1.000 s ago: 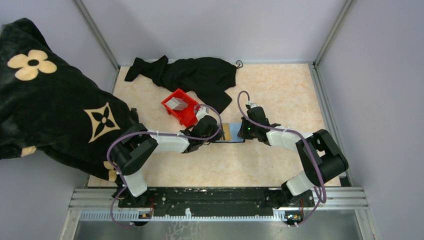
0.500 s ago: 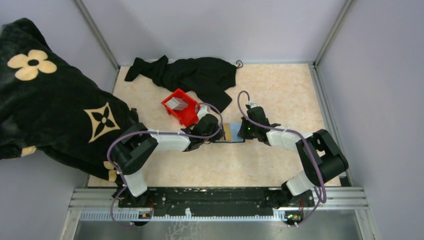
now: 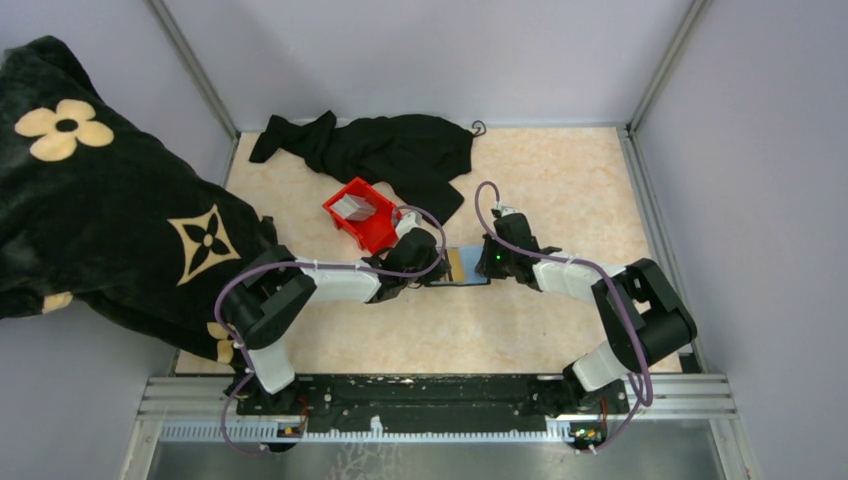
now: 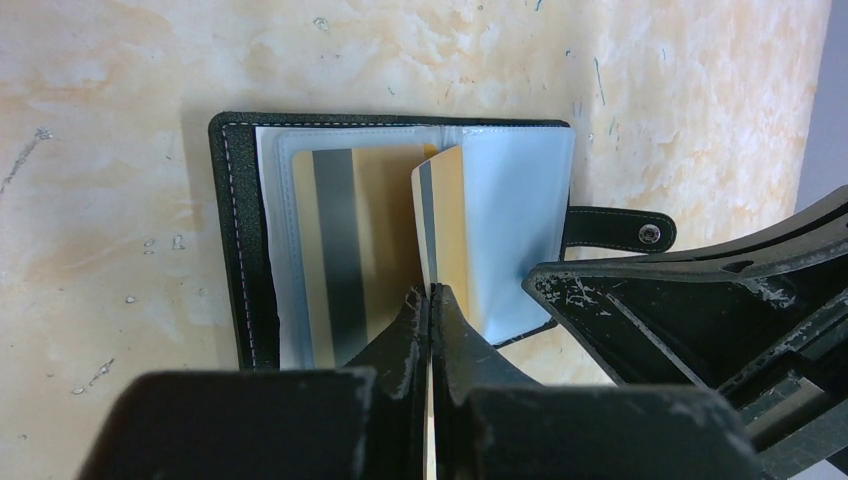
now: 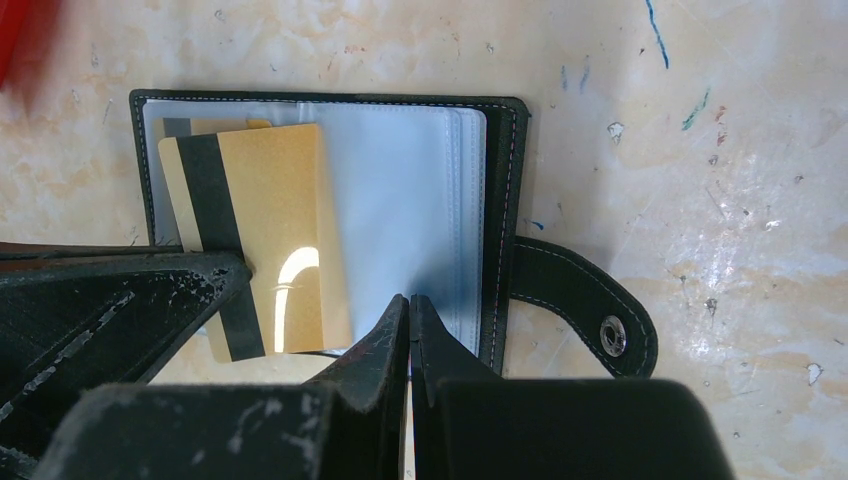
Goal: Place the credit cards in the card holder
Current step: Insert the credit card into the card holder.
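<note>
The black card holder (image 3: pixel 463 266) lies open on the table between both grippers, its pale blue clear sleeves up. My left gripper (image 4: pixel 430 292) is shut on a tan-gold credit card (image 4: pixel 444 215) and holds it on edge over the holder's (image 4: pixel 238 240) middle. A second gold card (image 4: pixel 345 240) with a dark stripe sits in the left sleeve. My right gripper (image 5: pixel 410 298) is shut on the lower edge of a clear sleeve (image 5: pixel 410 190) of the holder (image 5: pixel 500 200). The held gold card (image 5: pixel 270 220) shows there at the left. Grey-white cards (image 3: pixel 350 207) lie in the red bin.
The red bin (image 3: pixel 365 222) stands just behind the left gripper (image 3: pixel 432 262). A black garment (image 3: pixel 395 148) lies at the back. A black blanket with tan flowers (image 3: pixel 110 220) hangs over the left wall. The holder's snap strap (image 5: pixel 585 305) sticks out beside the right gripper (image 3: pixel 488 262).
The left gripper has edged slightly right toward the holder with the gold card. The right gripper and the holder have not moved.
</note>
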`<state>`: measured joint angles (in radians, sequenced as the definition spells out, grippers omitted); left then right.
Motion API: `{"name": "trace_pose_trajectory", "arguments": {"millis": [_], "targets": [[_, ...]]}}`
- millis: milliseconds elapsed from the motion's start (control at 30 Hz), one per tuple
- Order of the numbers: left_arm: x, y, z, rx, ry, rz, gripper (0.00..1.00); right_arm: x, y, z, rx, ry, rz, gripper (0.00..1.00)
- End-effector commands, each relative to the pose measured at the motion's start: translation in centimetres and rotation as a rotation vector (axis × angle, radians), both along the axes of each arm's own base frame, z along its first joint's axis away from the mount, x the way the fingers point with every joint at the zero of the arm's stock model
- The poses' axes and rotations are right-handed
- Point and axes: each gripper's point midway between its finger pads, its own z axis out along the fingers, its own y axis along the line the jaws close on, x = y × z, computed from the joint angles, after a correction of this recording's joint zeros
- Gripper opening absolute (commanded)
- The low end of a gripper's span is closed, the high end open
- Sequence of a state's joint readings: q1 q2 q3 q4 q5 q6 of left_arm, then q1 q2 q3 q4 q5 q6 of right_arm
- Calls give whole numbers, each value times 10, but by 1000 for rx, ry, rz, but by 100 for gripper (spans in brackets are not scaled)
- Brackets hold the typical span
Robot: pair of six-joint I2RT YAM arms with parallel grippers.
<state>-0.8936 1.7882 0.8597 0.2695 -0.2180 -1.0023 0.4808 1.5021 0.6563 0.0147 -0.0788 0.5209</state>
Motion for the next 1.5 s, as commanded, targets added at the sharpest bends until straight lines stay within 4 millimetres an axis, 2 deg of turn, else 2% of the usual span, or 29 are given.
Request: {"name": "trace_pose_trajectory", "arguments": {"millis": [0,967,1167,1200,1300,1467], "targets": [[-40,21,-53,147,143,-94,0,9,-5,0,-29,-8,-25,0],[-45,24,-76,135,194,-147,0,9,-5,-5,-33,3,-23,0],[-43,17,-80,128,204,-168,0,8,-5,-5,-36,6,-23,0],[-44,16,-81,129,207,-170,4,8,-5,-6,-38,7,-24,0],[-43,15,-82,130,213,-177,24,8,-5,-6,-39,9,-22,0],[-42,14,-79,137,209,-186,42,8,-4,-6,-35,10,-19,0]]}}
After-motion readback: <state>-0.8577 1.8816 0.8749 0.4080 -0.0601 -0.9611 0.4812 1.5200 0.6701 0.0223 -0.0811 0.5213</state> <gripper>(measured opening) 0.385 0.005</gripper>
